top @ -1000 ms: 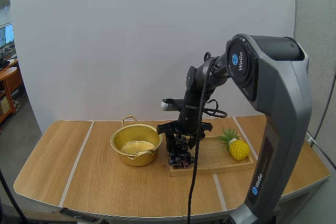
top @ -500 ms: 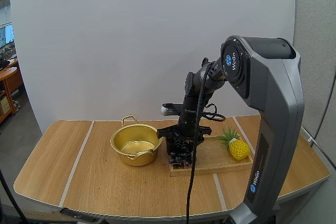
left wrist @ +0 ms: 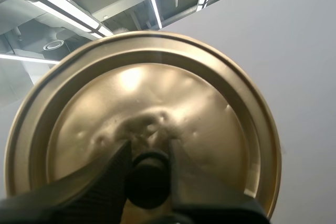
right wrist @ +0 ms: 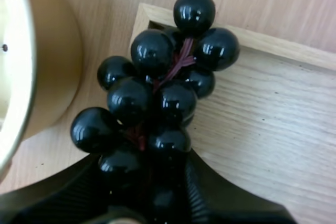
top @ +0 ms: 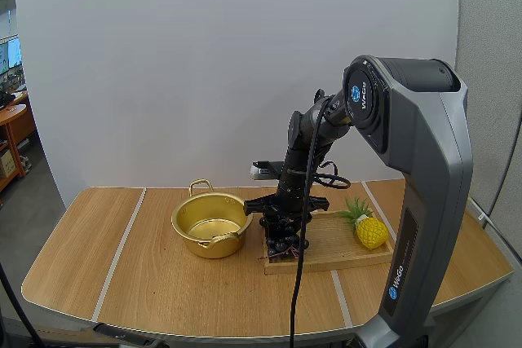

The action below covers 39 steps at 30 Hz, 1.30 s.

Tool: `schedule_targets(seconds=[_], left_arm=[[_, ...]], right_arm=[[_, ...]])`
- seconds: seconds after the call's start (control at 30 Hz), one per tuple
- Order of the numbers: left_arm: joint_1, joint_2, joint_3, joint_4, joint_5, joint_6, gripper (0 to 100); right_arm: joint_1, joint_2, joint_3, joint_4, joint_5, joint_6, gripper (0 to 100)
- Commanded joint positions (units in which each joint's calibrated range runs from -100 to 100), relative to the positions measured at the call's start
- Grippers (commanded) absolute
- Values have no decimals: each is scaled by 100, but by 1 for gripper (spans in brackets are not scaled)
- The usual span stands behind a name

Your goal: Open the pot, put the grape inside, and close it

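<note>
Right gripper (right wrist: 144,167): grasping the grapes (right wrist: 157,95), with its two black fingers (right wrist: 220,198) pressed on the bunch's nearest berries from either side.
Left gripper (left wrist: 148,161): clenched on the black knob (left wrist: 148,182) of the lid (left wrist: 157,87), one finger on each side of the knob.
Hard to make out: the berries wedged between the right fingers are dark against dark, so their outlines run together. In the high view that gripper covers most of the bunch and only a few berries show beneath it.
Cut off: the part of the lid's rim nearest the left fingers is hidden behind them. In the right wrist view only a curve of the pot's wall and rim shows, just beside the bunch.
Grapes, position: lying on the corner of the wooden tray (top: 334,244) nearest the pot, red stem uppermost. The far end berry sits over the tray's raised edge.
Pot (top: 200,242): upright on the table (top: 163,283), lid off, its gold floor in plain sight. It stands just left of the tray; whether the two touch cannot be told.
Tray, contents: grapes at the left end and a toy pineapple (top: 371,232) at the right end, well apart with bare wood between them.
</note>
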Motion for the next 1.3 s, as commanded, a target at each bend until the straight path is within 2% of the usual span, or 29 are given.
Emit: schedule_targets(seconds=[0.0, 0.27, 0.5, 0.6, 0.8, 1.03, 1.27], left_arm=[[-18, -44, -43, 80, -246, -40, 0], [-18, -44, -43, 80, -246, -40, 0], [-18, -44, -43, 80, -246, -40, 0], [-18, -44, -43, 80, -246, -40, 0], [-18, -44, -43, 80, -246, -40, 0], [-18, -44, -43, 80, -246, -40, 0], [-18, -44, -43, 80, -246, -40, 0]], right_arm=[[-1, -432, -38, 9, 41, -33, 0], [-1, -1644, -144, 9, 438, -33, 0], [19, -2073, -779, 188, 1284, -56, 0], [133, -2062, -1012, 176, 1497, -56, 0], [646, -2022, -1225, 163, 1235, 35, 0], [1150, -1309, -1660, -1, 1193, 241, 0], [1291, -483, -2059, -1, 1024, 277, 0]])
